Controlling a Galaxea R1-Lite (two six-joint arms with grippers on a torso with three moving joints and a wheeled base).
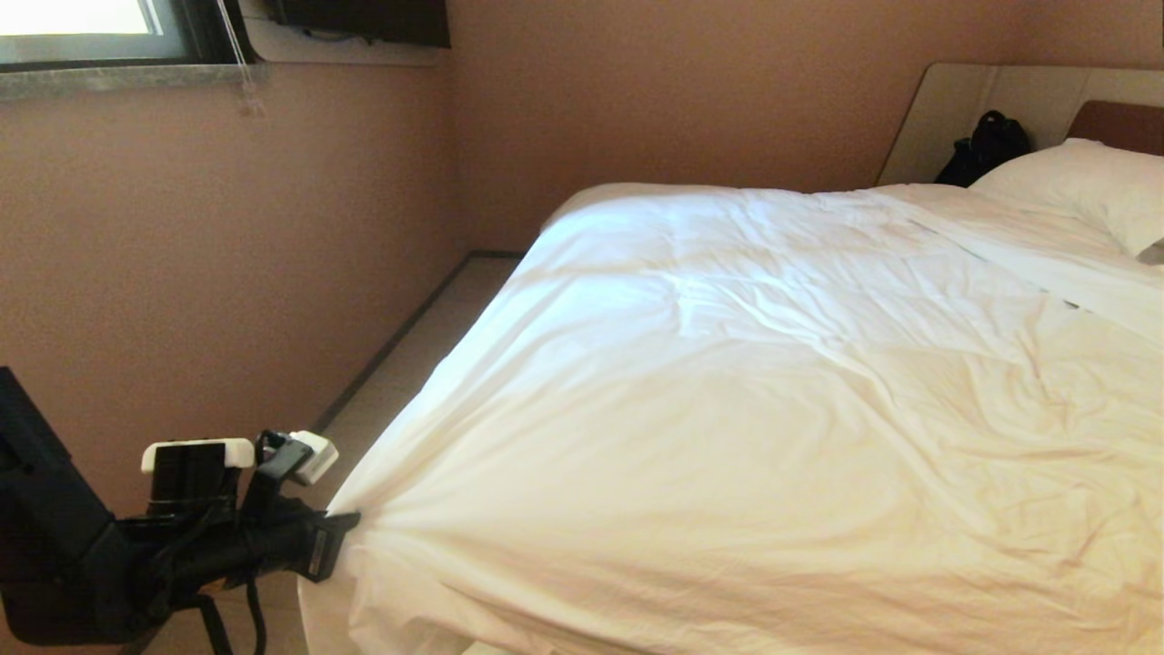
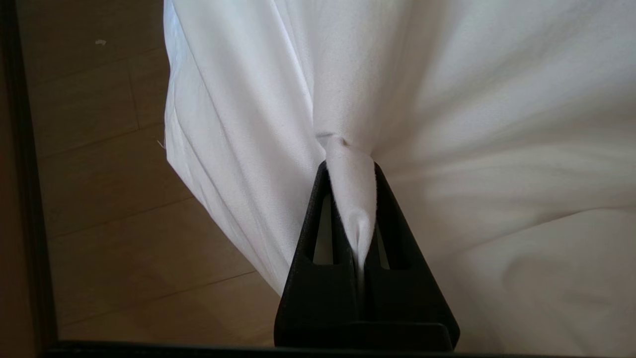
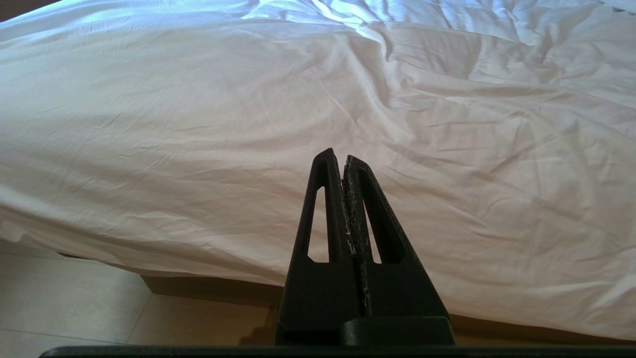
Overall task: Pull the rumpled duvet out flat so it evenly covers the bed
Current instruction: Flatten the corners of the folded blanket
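Three cameras, one bed, seen from its foot corner.

The head camera looked down and across the duvet (image 1: 727, 382) toward the headboard (image 1: 1123, 123) and far wall; the left wrist camera sat close behind the left gripper (image 2: 354, 164), facing cloth and floor (image 2: 109, 209); the right wrist camera looked low over the right gripper (image 3: 343, 156) along the same duvet; all three shared it.

White duvet (image 1: 773, 391) with wrinkles, white pillow (image 1: 1082, 186), black left gripper (image 2: 350, 166), black bag (image 1: 987, 146), brown headboard (image 1: 1123, 123), pinkish-tan wall (image 1: 227, 255), light wood-grain floor (image 2: 124, 223)
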